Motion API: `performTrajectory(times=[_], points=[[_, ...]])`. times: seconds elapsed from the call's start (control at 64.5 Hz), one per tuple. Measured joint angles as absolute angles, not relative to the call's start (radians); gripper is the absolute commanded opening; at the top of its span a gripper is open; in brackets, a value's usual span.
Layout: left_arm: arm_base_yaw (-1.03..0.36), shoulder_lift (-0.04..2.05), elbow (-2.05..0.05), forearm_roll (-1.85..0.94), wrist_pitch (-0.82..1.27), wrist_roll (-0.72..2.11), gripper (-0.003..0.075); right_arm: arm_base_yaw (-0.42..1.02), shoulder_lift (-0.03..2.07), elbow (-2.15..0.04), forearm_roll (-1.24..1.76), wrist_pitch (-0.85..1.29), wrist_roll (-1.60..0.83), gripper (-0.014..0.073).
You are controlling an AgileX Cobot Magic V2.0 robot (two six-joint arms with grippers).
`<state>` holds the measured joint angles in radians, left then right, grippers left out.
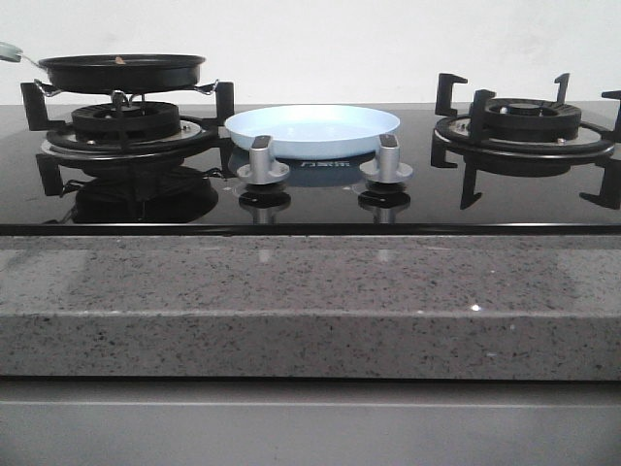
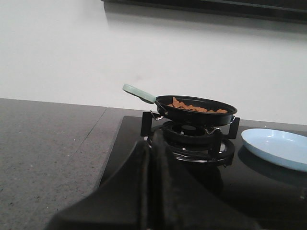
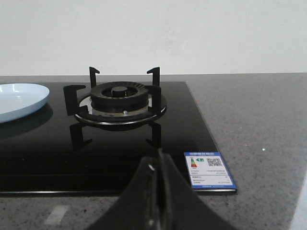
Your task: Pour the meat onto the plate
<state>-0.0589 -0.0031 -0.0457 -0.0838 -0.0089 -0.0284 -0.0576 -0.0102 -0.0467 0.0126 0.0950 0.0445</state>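
**Pan loaded, plate waiting, neither arm engaged**

While the thin, reddish-brown meat pieces (image 2: 196, 108) lie heaped in the black frying pan (image 2: 195, 110) on the left burner (image 1: 126, 121), the round, pale light-blue glossy plate (image 1: 312, 131) sits bare on the black glass hob (image 1: 310, 209), between the two burners and just behind the two silver control knobs (image 1: 263, 160). The pouring has not begun, by my reading.

Both grippers hold nothing. The left gripper (image 2: 152, 191) shows its dark fingers pressed together, well short of the pan; the right gripper (image 3: 158, 191) is likewise closed, facing the bare right burner (image 3: 120, 98). Neither appears in the front view.

To do the step well, the left arm should part its jaws, take the pale green pan handle (image 2: 139, 93), which angles away from the plate, and grip it firmly near the pan so it cannot twist. Lift clear of the black trivet prongs, carry the pan level, then tip slowly with its lip low over the plate's middle so the light pieces slide rather than scatter onto the glass.

Count: one pan, one plate, two burners, two knobs, one blue-and-white label sticker (image 3: 209, 170) at the hob's corner. The meat pieces are many, too overlapped to count.
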Motion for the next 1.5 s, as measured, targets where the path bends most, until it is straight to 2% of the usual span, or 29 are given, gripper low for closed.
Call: performTrajectory(times=[0.155, 0.341, 0.573, 0.79, 0.976, 1.255, 1.333, 1.379, 1.441, 1.503], points=[[-0.059, -0.003, -0.202, -0.09, 0.135, -0.028, -0.002, -0.058, -0.005, -0.212, 0.013, 0.248, 0.046, -0.0114], [-0.059, 0.011, -0.41, -0.091, 0.323, -0.028, -0.002, -0.056, 0.098, -0.443, 0.038, 0.49, 0.046, -0.0114], [-0.059, 0.21, -0.627, -0.097, 0.508, -0.028, -0.002, -0.056, 0.304, -0.667, 0.124, 0.737, -0.014, -0.0114], [-0.059, 0.443, -0.774, -0.099, 0.651, -0.028, -0.002, -0.046, 0.486, -0.745, 0.136, 0.8, -0.048, -0.0114], [-0.059, 0.556, -0.784, -0.099, 0.658, -0.028, -0.002, 0.004, 0.605, -0.746, 0.138, 0.787, -0.048, -0.0114], [-0.06, 0.678, -0.784, -0.089, 0.679, -0.028, -0.0018, 0.005, 0.696, -0.746, 0.148, 0.795, -0.048, -0.0104], [-0.06, 0.699, -0.784, -0.07, 0.679, -0.028, 0.0048, 0.005, 0.719, -0.744, 0.148, 0.806, -0.05, -0.0029], [-0.06, 0.707, -0.784, -0.058, 0.679, -0.028, 0.0119, 0.005, 0.734, -0.744, 0.148, 0.811, -0.052, 0.0057], [-0.06, 0.716, -0.784, -0.047, 0.679, -0.028, 0.0298, 0.005, 0.757, -0.744, 0.148, 0.815, -0.052, 0.0216], [-0.06, 0.721, -0.784, -0.042, 0.679, -0.027, 0.0442, 0.01, 0.776, -0.744, 0.148, 0.816, -0.052, 0.031]])
